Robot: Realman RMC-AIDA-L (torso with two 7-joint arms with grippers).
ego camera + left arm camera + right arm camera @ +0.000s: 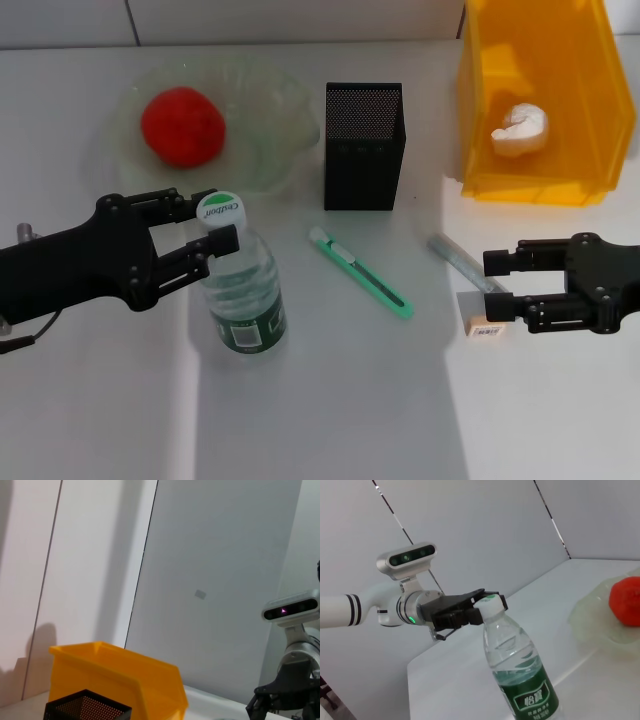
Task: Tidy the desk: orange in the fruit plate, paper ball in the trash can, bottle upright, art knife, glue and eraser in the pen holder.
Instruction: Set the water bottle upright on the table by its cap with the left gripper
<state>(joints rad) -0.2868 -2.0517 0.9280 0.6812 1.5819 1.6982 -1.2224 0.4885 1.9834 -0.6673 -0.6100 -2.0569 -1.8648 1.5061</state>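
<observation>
Left claw [212,218] grips the upright bottle's [243,300] neck — right claw [506,287] open.

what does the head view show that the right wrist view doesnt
Of the two, only the head view shows the right gripper, open over the eraser, plus the art knife, the glue stick, the pen holder and the paper ball in the yellow bin. Only the right wrist view shows the left arm's wrist camera. Both show the bottle standing upright, the left gripper closed at its cap, and the orange in the fruit plate.
</observation>
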